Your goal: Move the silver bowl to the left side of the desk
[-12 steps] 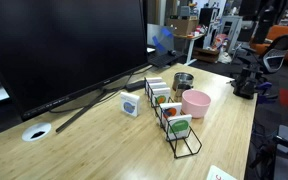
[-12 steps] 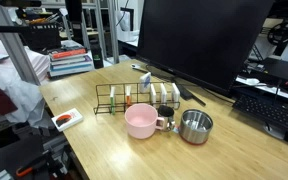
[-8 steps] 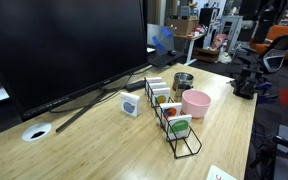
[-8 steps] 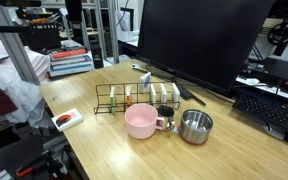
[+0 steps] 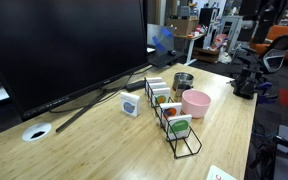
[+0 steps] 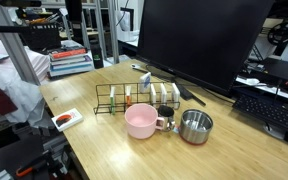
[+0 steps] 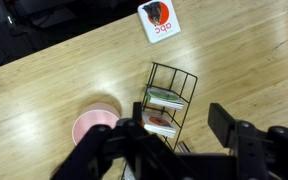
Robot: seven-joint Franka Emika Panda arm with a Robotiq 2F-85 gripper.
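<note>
On desk (image 6: pixel 102 148): one silver bowl (image 6: pixel 195 126), one pink bowl (image 6: pixel 140 121), one wire rack (image 6: pixel 136 98); jaws spread, empty.

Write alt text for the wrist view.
Seen from above, the open gripper hovers over a wooden desk, above a black wire rack with a pink bowl beside it. A white card with a red logo lies beyond the rack.
</note>
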